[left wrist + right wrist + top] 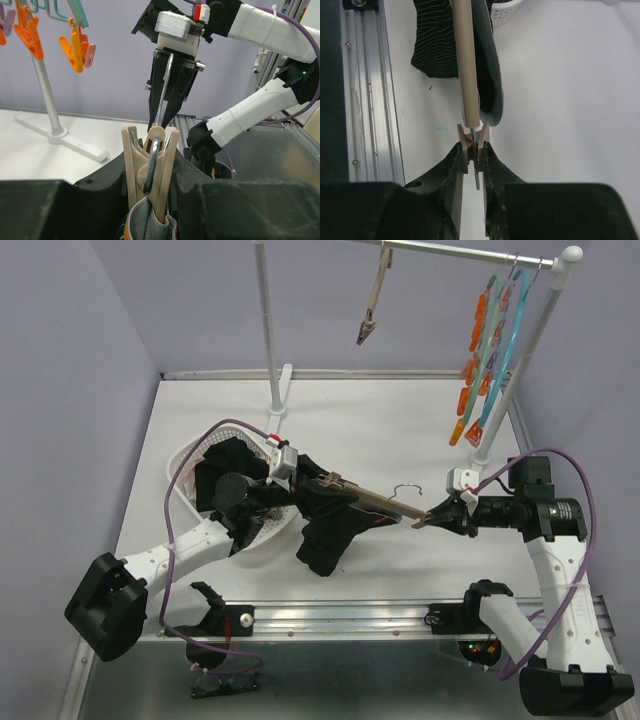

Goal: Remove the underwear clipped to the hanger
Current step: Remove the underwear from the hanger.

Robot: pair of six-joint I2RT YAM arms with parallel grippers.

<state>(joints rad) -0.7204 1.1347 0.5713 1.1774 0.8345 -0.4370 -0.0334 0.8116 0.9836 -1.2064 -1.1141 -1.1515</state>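
Observation:
A wooden clip hanger [375,502] is held between my two grippers, its left end higher than its right, above the table. My left gripper [305,482] is shut on its left beige clip [150,160], and grey cloth [147,220] sits in that clip's mouth. My right gripper [432,519] is shut on the right beige clip [472,145]. Black underwear [330,535] hangs from the hanger down to the table. In the right wrist view it shows as a black striped piece [435,45] with a grey waistband [492,80] beside the wooden bar [467,65].
A white basket [180,455] at the left holds more dark garments [225,465]. A white rack [268,330] stands at the back, with a spare wooden hanger [371,310] and coloured hangers with orange clips [485,350]. An aluminium rail [340,618] runs along the front edge.

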